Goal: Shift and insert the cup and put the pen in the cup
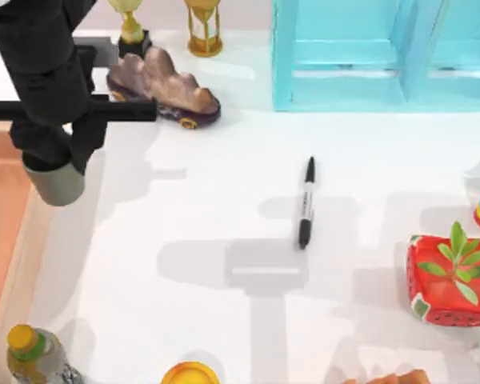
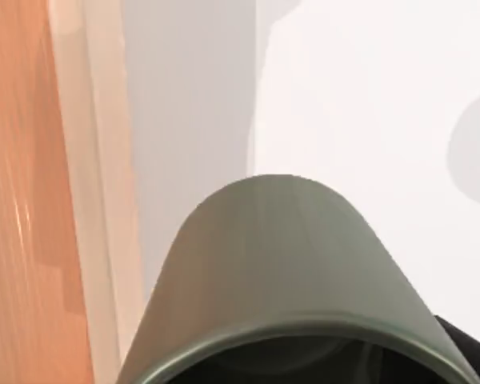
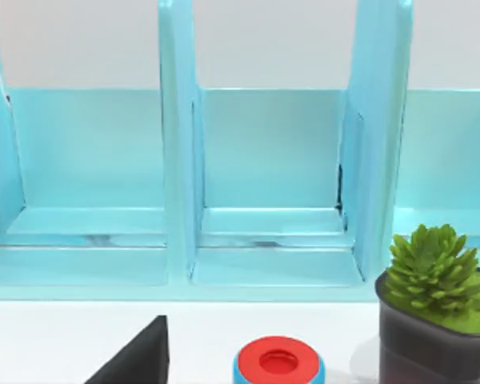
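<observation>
Left gripper [image 1: 58,164] is pinched on the cup [image 1: 58,184], which hangs below it over the counter [image 1: 224,208] at its left edge, presumably lifted to carry inward. In the left wrist view the cup [image 2: 284,272] sits right under the camera. Pen [image 1: 306,202] lies flat, well off to the gripper's right, untouched. Right gripper: can't tell its state.

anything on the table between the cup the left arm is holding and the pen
Nothing visible. The left gripper holds the cup at the table's left edge, and the pen lies mid-table. Only bare white table stretches between them; the brown toy car sits farther back, off that line.
</observation>
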Motion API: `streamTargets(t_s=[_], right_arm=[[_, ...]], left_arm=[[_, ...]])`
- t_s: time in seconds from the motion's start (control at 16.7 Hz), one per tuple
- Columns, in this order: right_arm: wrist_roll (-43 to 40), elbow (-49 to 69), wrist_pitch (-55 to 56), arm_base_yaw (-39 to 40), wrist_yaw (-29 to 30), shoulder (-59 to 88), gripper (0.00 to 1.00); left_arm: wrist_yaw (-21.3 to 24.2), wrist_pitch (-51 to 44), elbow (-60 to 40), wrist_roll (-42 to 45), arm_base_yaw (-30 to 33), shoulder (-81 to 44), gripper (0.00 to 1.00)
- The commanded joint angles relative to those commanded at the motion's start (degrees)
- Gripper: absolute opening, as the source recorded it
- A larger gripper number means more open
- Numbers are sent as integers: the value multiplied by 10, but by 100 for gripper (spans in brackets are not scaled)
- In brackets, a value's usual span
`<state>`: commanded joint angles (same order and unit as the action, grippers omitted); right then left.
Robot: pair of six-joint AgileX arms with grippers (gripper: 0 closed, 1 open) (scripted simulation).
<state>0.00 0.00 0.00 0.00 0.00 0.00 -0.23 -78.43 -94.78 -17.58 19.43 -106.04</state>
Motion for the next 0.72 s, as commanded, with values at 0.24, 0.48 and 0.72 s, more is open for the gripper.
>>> streamTargets(t_s=[0.24, 0.48, 0.72], right_arm=[[0, 0, 0, 0, 0, 0, 100], [0, 0, 0, 0, 0, 0, 100], [0, 0, 0, 0, 0, 0, 100]], left_arm=[[0, 95, 28, -61, 59, -57, 0], [-1, 113, 33, -76, 72, -70, 0], [0, 135, 55, -70, 69, -73, 0]])
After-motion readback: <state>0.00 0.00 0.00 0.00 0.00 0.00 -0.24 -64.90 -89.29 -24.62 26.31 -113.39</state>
